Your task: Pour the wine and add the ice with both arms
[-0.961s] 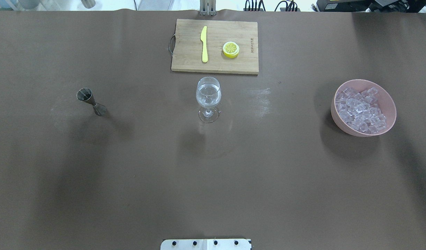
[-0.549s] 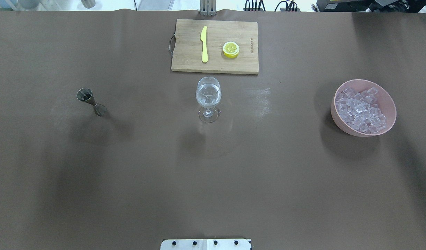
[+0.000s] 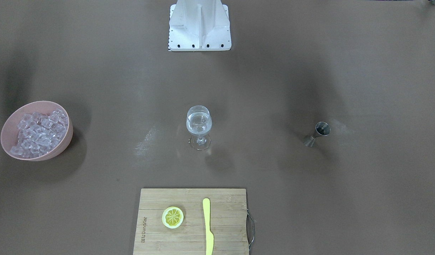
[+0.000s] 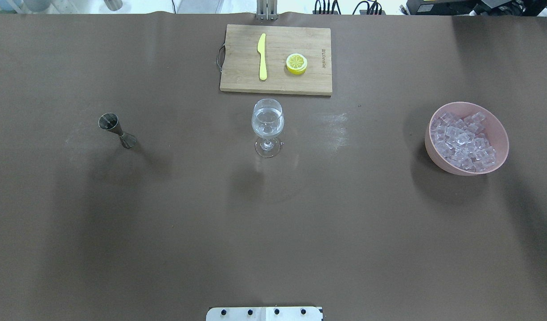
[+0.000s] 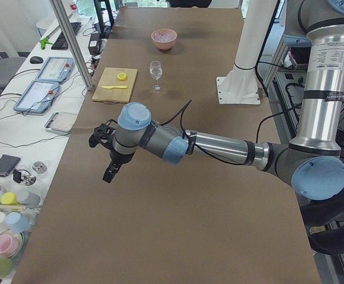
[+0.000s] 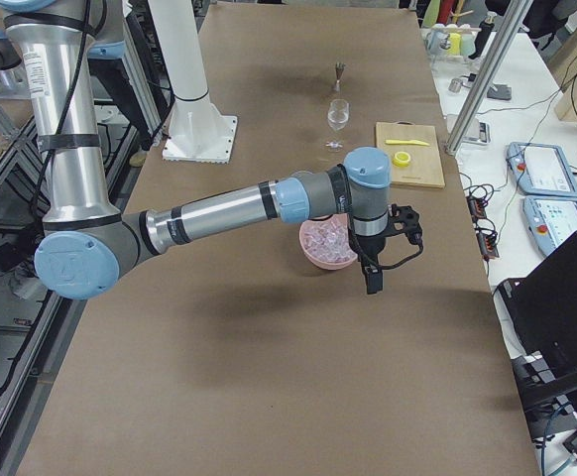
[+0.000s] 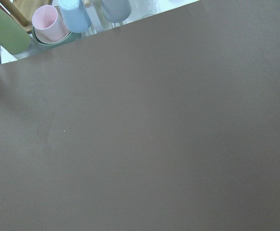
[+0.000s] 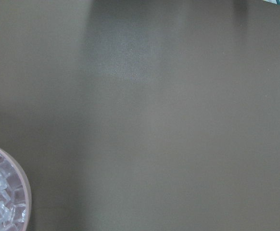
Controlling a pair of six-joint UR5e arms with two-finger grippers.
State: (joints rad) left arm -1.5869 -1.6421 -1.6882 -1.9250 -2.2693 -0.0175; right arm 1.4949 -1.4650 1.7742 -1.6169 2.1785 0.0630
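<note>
Ice [image 4: 464, 141] sits heaped in a pink bowl [image 4: 435, 156] at 3 o'clock from the wine glass [image 4: 267, 122], seen overhead; whether the left gripper [image 5: 109, 173] and right gripper [image 6: 372, 281] are clenched or released cannot be told.

Surface [image 4: 344, 223] flat dull brown, with a faint pale smudge near its centre. Bowl [image 4: 433, 154] pink; ice [image 4: 462, 142] clear, glossy, colourless. Wine glass [image 4: 267, 122] clear. Jigger [image 4: 117, 130] dark grey metal. Cutting board [image 4: 242, 76] light tan, grain in strips. Knife [image 4: 262, 55] pale yellow. Lemon slice [image 4: 296, 63] bright yellow, paler rim. Left arm [image 5: 219, 145] and right arm [image 6: 219, 213] silver-grey, pale blue joint caps. Base [image 3: 199, 24] white.
</note>
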